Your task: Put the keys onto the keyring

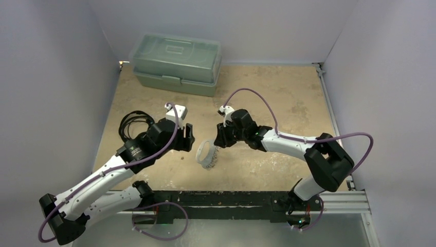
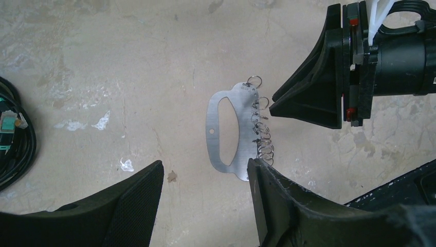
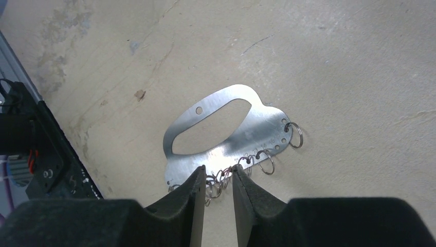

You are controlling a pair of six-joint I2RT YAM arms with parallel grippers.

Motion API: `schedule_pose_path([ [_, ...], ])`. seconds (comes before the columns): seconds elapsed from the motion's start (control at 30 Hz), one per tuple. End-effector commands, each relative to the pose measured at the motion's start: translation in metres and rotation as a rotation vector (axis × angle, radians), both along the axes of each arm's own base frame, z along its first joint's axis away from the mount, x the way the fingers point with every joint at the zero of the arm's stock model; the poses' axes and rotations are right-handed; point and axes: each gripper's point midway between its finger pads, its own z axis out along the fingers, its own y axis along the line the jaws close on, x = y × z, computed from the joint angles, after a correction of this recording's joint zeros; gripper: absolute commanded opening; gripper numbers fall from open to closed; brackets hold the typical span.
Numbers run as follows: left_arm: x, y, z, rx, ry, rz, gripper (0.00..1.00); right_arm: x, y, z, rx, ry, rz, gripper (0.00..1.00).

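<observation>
The left arm (image 1: 110, 172) reaches up from the near-left corner, elbow bent, with its wrist angled in toward the middle of the counter (image 1: 288, 92). The left jaws stand wide apart with nothing between them. In the left wrist view the tip of one black, finely textured finger (image 2: 277, 206) overlaps the keyring's lower corner, but I cannot tell whether it touches.

The right arm (image 1: 288, 141) folds in from the near-right, its forearm pointing left and down at the same spot. The right jaws are only narrowly parted. Their matte black fingers (image 3: 193, 206) hover near the ringed edge, with no rings in the gap.

The keyring (image 1: 207, 154) lies flat on the mottled beige counter between the two wrists. It is a thin brushed-metal plate with rounded corners, a long oval cut-out and one small punched hole. A row of little wire split rings (image 3: 266, 162) hangs along one edge.

A translucent grey-green lidded toolbox (image 1: 177, 62) sits at the far edge. A black coiled cable (image 1: 132, 123) lies beside the left arm.
</observation>
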Motion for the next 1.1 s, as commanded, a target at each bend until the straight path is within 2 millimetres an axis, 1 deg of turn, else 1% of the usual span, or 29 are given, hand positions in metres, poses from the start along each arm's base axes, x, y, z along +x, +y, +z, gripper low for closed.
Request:
schedule_pose_path([
  [0.0, 0.002, -0.007, 0.000, 0.006, -0.017, -0.042, 0.61, -0.008, 0.007, 0.010, 0.048, 0.008, 0.030, 0.26],
  [0.13, 0.002, -0.014, -0.012, 0.035, 0.025, -0.072, 0.61, -0.010, 0.006, 0.005, 0.051, 0.003, 0.031, 0.23],
  [0.2, 0.001, -0.016, -0.014, 0.039, 0.036, -0.080, 0.61, -0.010, 0.006, 0.003, 0.048, 0.006, 0.031, 0.22],
  [0.43, 0.001, -0.016, -0.012, 0.025, 0.023, -0.081, 0.61, -0.012, 0.008, -0.012, 0.032, 0.040, 0.038, 0.23],
  [0.53, 0.001, -0.017, -0.014, 0.031, 0.028, -0.086, 0.61, -0.012, 0.012, -0.013, 0.040, 0.051, 0.038, 0.23],
  [0.73, 0.001, -0.017, -0.014, 0.032, 0.031, -0.092, 0.61, -0.013, 0.015, -0.018, 0.034, 0.081, 0.042, 0.30],
  [0.97, 0.000, -0.017, -0.013, 0.025, 0.028, -0.094, 0.61, -0.012, 0.013, -0.033, 0.008, 0.112, 0.009, 0.32],
  [1.07, 0.000, -0.017, -0.012, 0.020, 0.025, -0.093, 0.61, -0.010, 0.013, -0.036, 0.007, 0.116, -0.007, 0.32],
])
